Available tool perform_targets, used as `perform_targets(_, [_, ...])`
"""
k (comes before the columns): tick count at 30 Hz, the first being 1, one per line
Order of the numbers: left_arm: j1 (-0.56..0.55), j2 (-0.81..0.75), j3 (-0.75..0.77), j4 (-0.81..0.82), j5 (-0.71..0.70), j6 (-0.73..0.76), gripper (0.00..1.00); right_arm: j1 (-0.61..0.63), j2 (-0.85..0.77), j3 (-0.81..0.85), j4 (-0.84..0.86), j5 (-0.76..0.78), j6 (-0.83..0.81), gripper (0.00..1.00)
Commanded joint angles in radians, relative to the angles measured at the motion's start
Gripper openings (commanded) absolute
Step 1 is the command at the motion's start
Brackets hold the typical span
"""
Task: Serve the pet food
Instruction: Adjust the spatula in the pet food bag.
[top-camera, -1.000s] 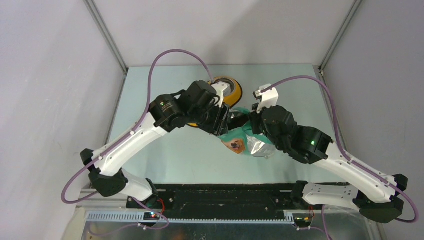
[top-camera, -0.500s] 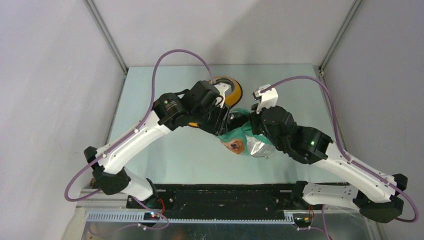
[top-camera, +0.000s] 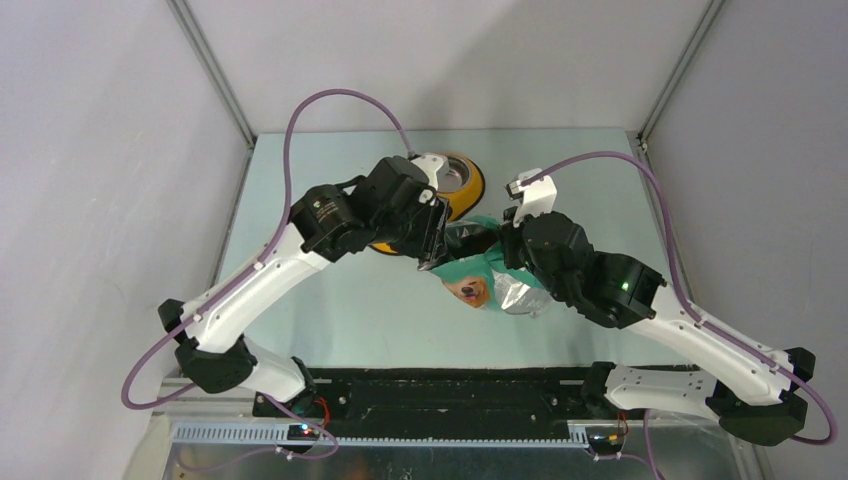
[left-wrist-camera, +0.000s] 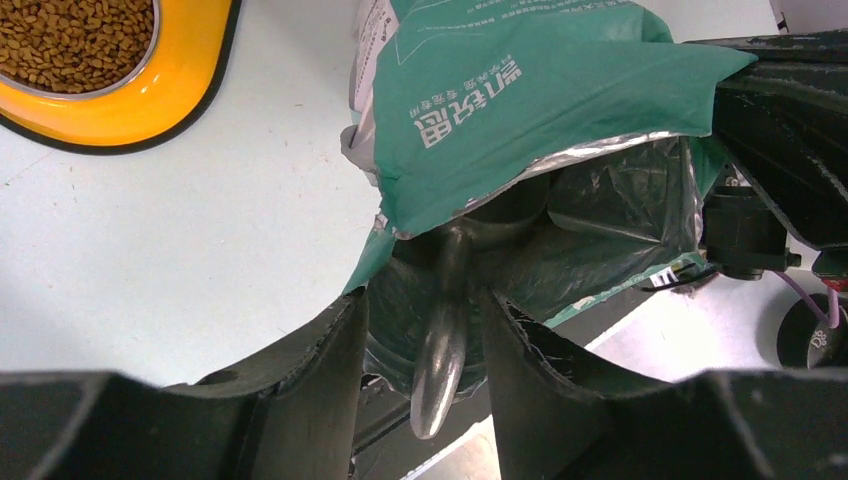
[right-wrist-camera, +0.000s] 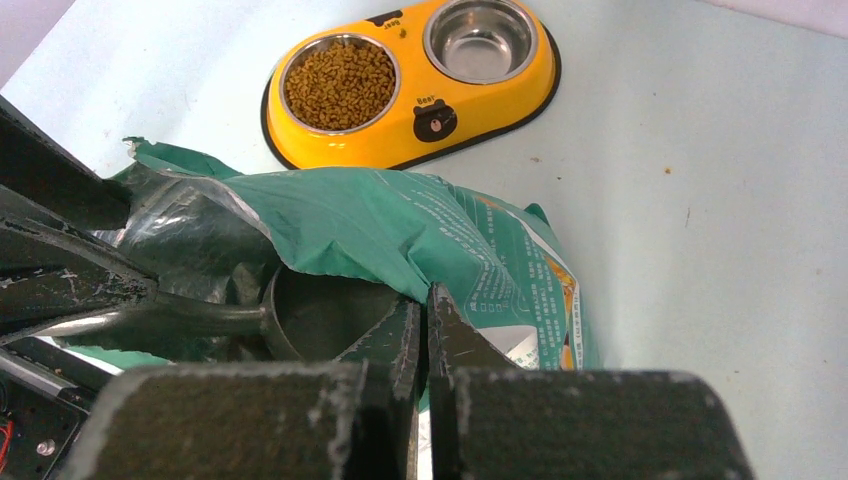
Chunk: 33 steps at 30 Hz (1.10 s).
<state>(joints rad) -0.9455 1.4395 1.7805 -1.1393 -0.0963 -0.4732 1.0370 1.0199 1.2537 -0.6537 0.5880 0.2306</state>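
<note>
Because its jaws are pressed fully together on the torn lip of the teal pet-food bag (left-wrist-camera: 520, 110), the right gripper (right-wrist-camera: 425, 300) lifts that flap and props the mouth open, which is plainly why the foil-lined inside can be reached at all. In that opening lies the grey metal scoop (left-wrist-camera: 440, 340), its round cup tucked under the flap and its handle sticking out toward the left gripper (left-wrist-camera: 425, 310). That gripper's fingers stand about half apart on either side of the handle, with a sliver of space showing on each side, so I judge it straddles the handle rather than clamps it. No kibble shows in the scoop's cup in the right wrist view, though it is dark in there. Beyond the bag, on the pale table (right-wrist-camera: 700, 250), sits a yellow two-bowl feeder (right-wrist-camera: 500, 95). The pet food (right-wrist-camera: 340, 85) fills the bowl on the left in the right wrist view, while the other steel bowl (right-wrist-camera: 480, 38) is bare. With one bowl heaped, the serving looks largely done. Whether the scoop is being parked or taken up I cannot tell.
</note>
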Motion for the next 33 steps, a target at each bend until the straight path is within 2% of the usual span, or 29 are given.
perform_targets(1, [0.011, -0.011, 0.045, 0.01, -0.011, -0.012, 0.51, -0.006, -0.009, 0.03, -0.055, 0.062, -0.02, 0.0])
perform_targets(6, [0.005, 0.02, 0.037, -0.018, 0.069, 0.011, 0.47, -0.006, -0.005, 0.029, -0.055, 0.067, -0.02, 0.0])
perform_targets(19, [-0.027, 0.096, 0.043, -0.125, 0.016, 0.061, 0.45, -0.009, 0.0, 0.029, -0.058, 0.068, -0.019, 0.0])
perform_targets(23, [-0.029, 0.119, 0.043, -0.147, 0.054, 0.075, 0.46, -0.009, 0.0, 0.029, -0.059, 0.071, -0.019, 0.0])
perform_targets(27, [-0.032, 0.135, 0.039, -0.16, 0.074, 0.086, 0.35, -0.013, -0.002, 0.029, -0.061, 0.074, -0.017, 0.0])
perform_targets(33, [-0.041, 0.149, 0.016, -0.182, 0.148, 0.102, 0.38, -0.015, -0.009, 0.03, -0.061, 0.086, -0.013, 0.0])
